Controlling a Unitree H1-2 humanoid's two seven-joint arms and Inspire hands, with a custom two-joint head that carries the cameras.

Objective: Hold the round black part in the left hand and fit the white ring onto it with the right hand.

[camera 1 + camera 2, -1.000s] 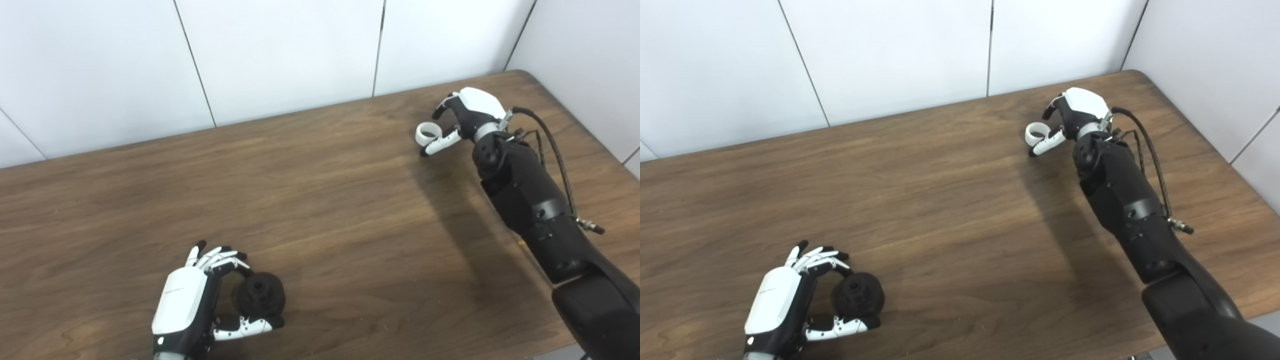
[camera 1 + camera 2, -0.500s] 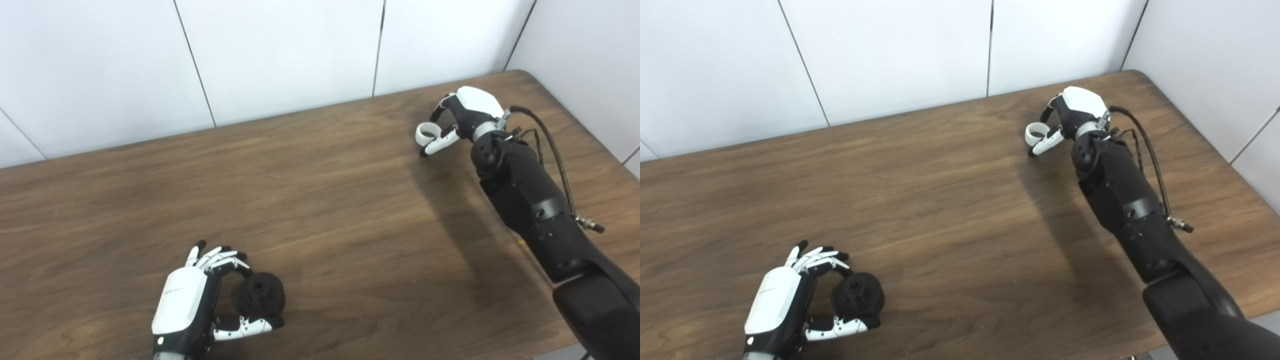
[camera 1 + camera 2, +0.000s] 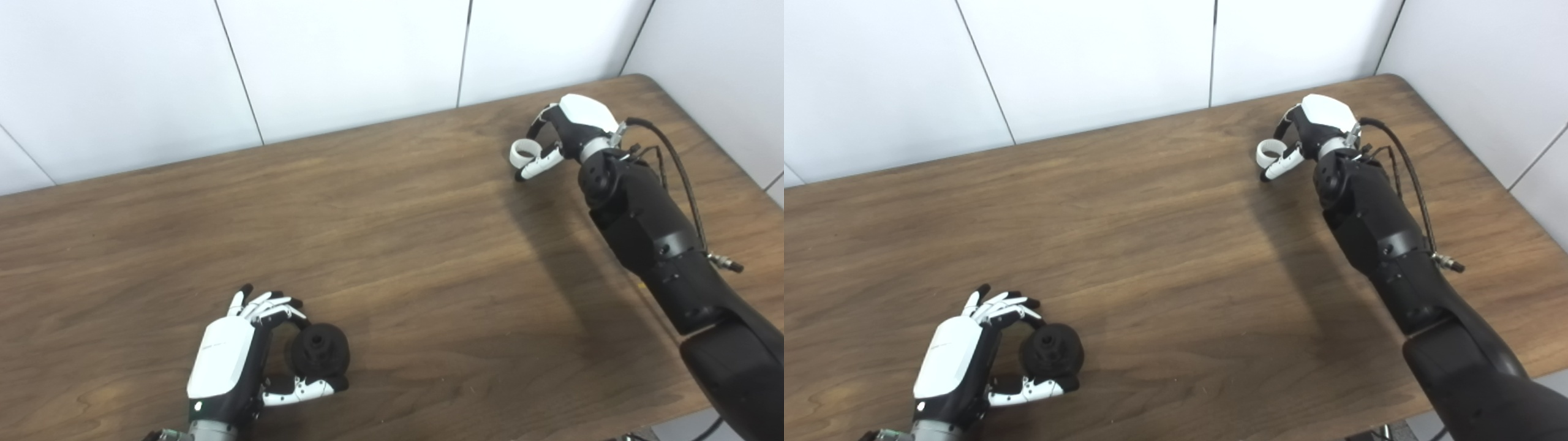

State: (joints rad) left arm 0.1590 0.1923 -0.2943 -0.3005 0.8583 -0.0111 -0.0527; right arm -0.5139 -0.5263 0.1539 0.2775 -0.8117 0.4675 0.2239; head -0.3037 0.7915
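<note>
While your left robot hand (image 3: 229, 361) sits low at the near edge of the wooden tabletop (image 3: 392, 245), its fingers (image 3: 269, 306) and thumb are curled around the round black part (image 3: 320, 350), so it is grasping that piece; the part's face with its small center hole is turned up toward you, and whether its underside touches the wood or is lifted just off it you cannot tell from these views. Far from the black part, toward the back right corner of the tabletop, your right robot hand (image 3: 1312, 125) is bent at the wrist with its white back plate facing up. The white ring (image 3: 1268, 150) is right at that hand's thumb, which runs along the ring's near side and touches it, while the curled fingers arch over the ring from the far side. You cannot tell whether that hand has actually clamped the ring or whether the ring is simply lying on the wood against the thumb. The ring and the black part are well apart, with a wide stretch of bare wood between them. A black cable (image 3: 1409, 177) loops along the right forearm behind the wrist.
</note>
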